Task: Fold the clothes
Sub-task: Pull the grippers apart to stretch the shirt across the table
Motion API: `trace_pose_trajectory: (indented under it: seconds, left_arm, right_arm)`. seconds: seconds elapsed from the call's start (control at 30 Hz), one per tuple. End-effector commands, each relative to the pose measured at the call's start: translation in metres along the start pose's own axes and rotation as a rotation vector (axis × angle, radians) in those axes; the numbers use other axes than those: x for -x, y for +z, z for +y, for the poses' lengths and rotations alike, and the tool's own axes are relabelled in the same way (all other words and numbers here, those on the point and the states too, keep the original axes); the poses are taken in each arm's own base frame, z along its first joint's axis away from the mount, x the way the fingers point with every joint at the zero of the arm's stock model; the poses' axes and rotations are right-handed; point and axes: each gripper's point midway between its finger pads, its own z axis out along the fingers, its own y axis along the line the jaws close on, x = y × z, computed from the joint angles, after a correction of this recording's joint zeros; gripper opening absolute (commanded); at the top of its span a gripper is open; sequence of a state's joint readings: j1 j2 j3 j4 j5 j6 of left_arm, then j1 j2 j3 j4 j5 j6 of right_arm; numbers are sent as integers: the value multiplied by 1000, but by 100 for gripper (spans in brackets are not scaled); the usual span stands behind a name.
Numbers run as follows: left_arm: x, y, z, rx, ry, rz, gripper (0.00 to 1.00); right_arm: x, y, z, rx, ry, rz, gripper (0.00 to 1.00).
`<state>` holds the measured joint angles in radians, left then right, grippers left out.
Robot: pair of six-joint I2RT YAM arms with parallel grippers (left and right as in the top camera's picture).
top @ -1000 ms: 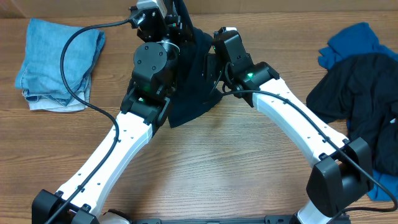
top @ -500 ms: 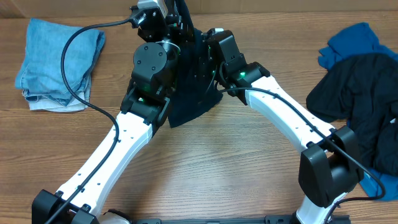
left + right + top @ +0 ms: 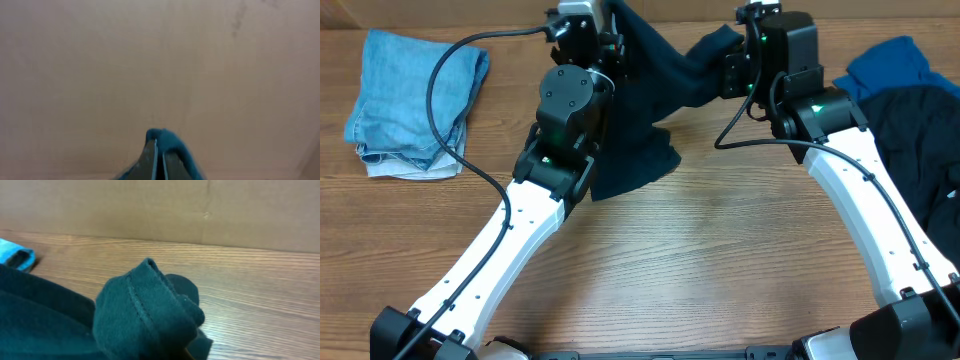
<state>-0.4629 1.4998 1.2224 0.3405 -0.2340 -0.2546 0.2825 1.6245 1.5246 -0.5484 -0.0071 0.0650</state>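
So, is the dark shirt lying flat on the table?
No, the dark shirt is held up between the left gripper and right gripper.

A: Left wrist view?
B: Blurry. Left gripper (image 3: 156, 156) cut off by the bottom edge; only a scrap of the dark shirt (image 3: 172, 145) shows, pinched in it.
A: Right side?
B: Right gripper (image 3: 729, 61) has its fingertips buried under a shirt fold in both views.
A: Overhead?
B: Pile of clothes (image 3: 905, 150) runs off the right edge, so garments are uncountable.

A limp dark navy fabric shirt (image 3: 645, 100) hangs lifted, its bunched top edge stretched sideways. At the far right, a crumpled dark shirt (image 3: 910, 140) overlaps a bright blue one (image 3: 880, 65).
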Motion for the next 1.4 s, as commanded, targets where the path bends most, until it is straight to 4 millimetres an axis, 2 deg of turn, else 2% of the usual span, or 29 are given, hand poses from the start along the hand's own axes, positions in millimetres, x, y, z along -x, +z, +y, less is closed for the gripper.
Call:
trace_pose_trajectory:
  seconds: [0.0, 0.07, 0.13, 0.2, 0.27, 0.33, 0.4, 0.43, 0.5, 0.57, 0.6, 0.67, 0.77, 0.83, 0.93, 1.07, 1.17, 1.37]
  left_arm:
    - [2, -9, -28, -135, 133, 142, 4]
    - [13, -15, -29, -127, 228, 217, 4]
    - [41, -23, -32, -125, 276, 231, 4]
    - [50, -25, -29, -115, 276, 236, 4]
    - [47, -25, -15, -83, 279, 263, 4]
    - [35, -23, 2, -47, 280, 317, 4]
    - [28, -19, 20, -8, 280, 345, 4]
    - [32, -17, 27, 8, 277, 335, 4]
    - [49, -16, 34, 27, 272, 298, 4]
    - [69, -17, 30, 23, 270, 255, 4]
    - [77, -18, 28, 21, 269, 239, 4]
    - [90, -21, 25, 19, 268, 225, 4]
    - [100, -32, 23, 21, 281, 253, 4]
    - [108, -40, 22, 25, 282, 267, 4]
    - [127, -57, 20, 36, 284, 275, 4]
    - [125, -63, 30, 89, 302, 305, 4]
    - [125, -68, 31, 94, 304, 322, 4]
    - [162, -104, 23, 92, 267, 306, 4]
  right_arm:
    - [16, -11, -8, -28, -145, -38, 4]
    - [34, -23, -16, -46, -183, -78, 4]
    - [54, -38, -26, -74, -174, -113, 4]
    - [63, -48, -31, -88, -168, -124, 4]
    - [75, -61, -34, -102, -164, -139, 4]
    - [83, -69, -34, -110, -164, -155, 4]
    - [99, -82, -46, -192, -157, -192, 4]
    - [108, -90, -49, -223, -154, -218, 4]
    - [130, -110, -48, -236, -150, -283, 4]
    - [150, -129, -47, -250, -145, -343, 4]
    - [154, -134, -47, -255, -143, -355, 4]
    - [155, -142, -47, -259, -142, -349, 4]
    - [149, -155, -60, -289, -122, -306, 4]
    - [149, -170, -65, -303, -104, -295, 4]
    - [156, -203, -71, -324, -60, -328, 4]
    - [143, -205, -73, -337, -56, -274, 4]
    - [141, -216, -75, -357, -45, -279, 4]
    - [141, -268, -67, -347, -7, -362, 4]
